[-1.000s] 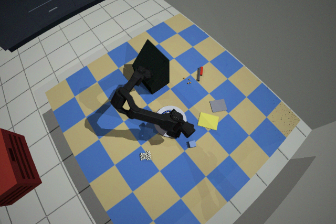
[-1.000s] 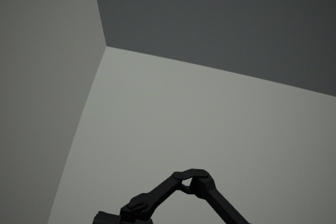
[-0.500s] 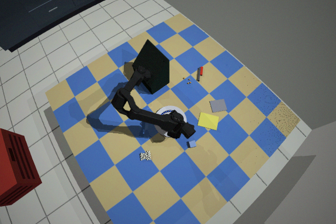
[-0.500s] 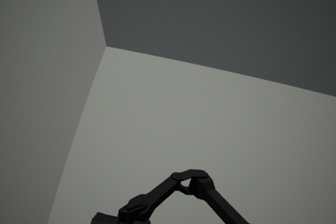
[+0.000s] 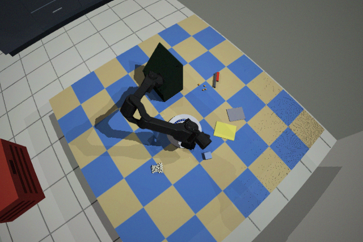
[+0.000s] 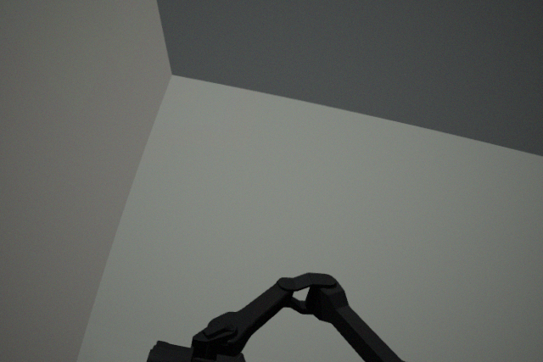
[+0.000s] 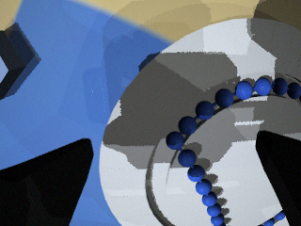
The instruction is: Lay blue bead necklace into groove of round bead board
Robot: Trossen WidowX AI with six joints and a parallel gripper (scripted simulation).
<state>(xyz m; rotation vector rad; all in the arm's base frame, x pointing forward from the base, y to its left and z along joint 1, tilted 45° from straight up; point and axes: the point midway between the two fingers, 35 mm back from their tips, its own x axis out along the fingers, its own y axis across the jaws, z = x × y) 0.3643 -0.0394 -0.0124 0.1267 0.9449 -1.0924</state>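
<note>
The round bead board [image 5: 197, 121] [image 7: 119, 188] is white, partly under the arm in the top view. The blue bead necklace [image 5: 179, 121] [image 7: 205, 109] lies on it. In the wrist view its upper beads follow the curve of the groove; at the left it bends sharply and a string of beads runs down inside the ring. The groove [image 7: 150, 188] at the lower left holds no beads. More beads show at the lower right edge. My gripper [image 7: 176, 145] is wide open, its fingers on either side of the bend, holding nothing. The top view hides the fingertips; the exterior view shows only arm parts.
A dark green box [image 5: 171, 72] stands near the arm's base. A yellow square [image 5: 225, 130], a grey square [image 5: 235, 114] and a small light-blue block [image 5: 207, 155] lie right of the board. White beads [image 5: 157, 168], orange beads [image 5: 204, 85] and a red-and-grey object [image 5: 217, 76] lie farther off.
</note>
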